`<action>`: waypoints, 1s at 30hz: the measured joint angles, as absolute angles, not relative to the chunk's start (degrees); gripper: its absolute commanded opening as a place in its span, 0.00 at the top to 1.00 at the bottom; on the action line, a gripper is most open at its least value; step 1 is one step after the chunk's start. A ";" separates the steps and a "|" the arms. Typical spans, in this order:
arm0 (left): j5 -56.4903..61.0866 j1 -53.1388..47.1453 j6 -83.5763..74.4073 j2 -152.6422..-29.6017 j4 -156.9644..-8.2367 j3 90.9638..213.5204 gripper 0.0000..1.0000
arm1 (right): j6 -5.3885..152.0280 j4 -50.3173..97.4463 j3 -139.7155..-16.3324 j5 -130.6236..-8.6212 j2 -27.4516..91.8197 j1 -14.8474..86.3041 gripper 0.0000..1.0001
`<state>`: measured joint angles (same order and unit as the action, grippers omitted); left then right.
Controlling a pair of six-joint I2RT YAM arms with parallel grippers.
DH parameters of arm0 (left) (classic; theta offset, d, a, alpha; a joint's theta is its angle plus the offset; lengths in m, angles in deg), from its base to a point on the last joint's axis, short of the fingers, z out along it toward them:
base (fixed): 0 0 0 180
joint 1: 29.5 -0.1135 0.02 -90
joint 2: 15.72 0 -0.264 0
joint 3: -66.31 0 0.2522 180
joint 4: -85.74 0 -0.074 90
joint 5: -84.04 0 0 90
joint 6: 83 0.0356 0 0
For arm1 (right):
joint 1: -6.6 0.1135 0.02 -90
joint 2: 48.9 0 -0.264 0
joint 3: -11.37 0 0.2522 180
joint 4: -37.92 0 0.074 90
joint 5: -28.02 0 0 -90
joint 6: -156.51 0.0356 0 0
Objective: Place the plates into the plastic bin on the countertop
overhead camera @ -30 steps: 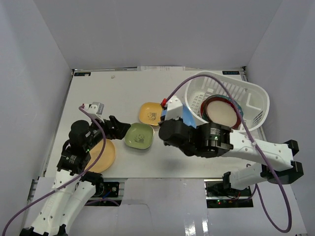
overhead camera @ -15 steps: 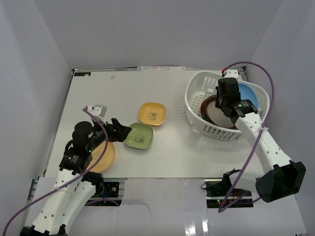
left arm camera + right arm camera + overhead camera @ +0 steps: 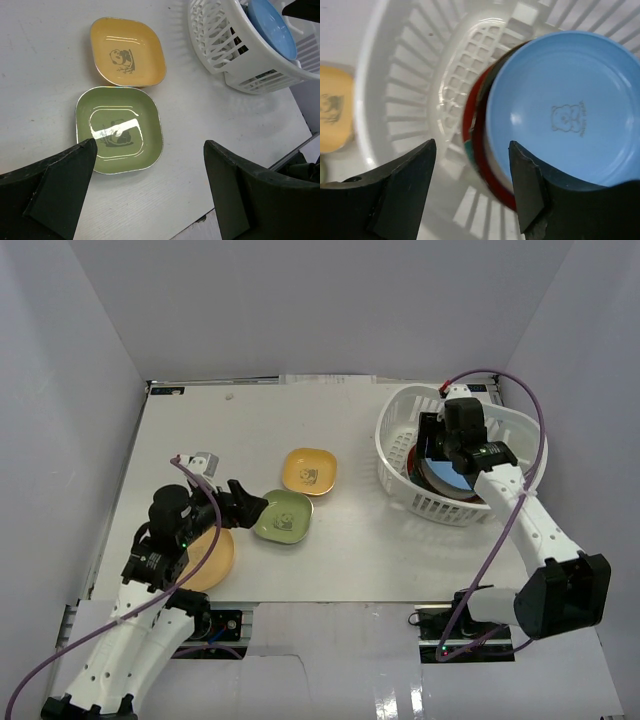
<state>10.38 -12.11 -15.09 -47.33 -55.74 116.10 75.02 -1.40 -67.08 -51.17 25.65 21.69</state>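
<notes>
The white plastic bin stands at the right of the countertop. Inside it a blue plate lies on a dark-red rimmed plate, with a teal edge showing beneath. My right gripper hovers open just above that stack with nothing between its jaws; from above it sits over the bin. On the counter lie a small square green plate, a small square yellow plate and a round yellow plate. My left gripper is wide open high above the green plate's left edge.
The bin's lattice wall rises right of the square plates. White walls enclose the counter on three sides. The counter's near edge runs below my left arm. The left arm partly covers the round yellow plate.
The right arm swung from mid-table to over the bin with the blue plate, then opened; the plate now lies on the stack. The left arm barely moved.
</notes>
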 measured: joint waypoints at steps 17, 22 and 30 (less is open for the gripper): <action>7.69 -12.11 -18.98 -51.09 -57.73 146.79 0.02 | 106.06 26.12 -60.87 -43.76 41.36 81.95 0.34; 6.44 -12.11 -18.98 -48.60 -56.92 152.39 0.02 | 110.34 28.74 -71.45 -43.33 56.14 85.91 0.34; 6.48 -11.85 -19.27 -46.04 -55.20 149.52 0.02 | 114.30 29.22 -84.06 -42.54 72.31 85.69 0.43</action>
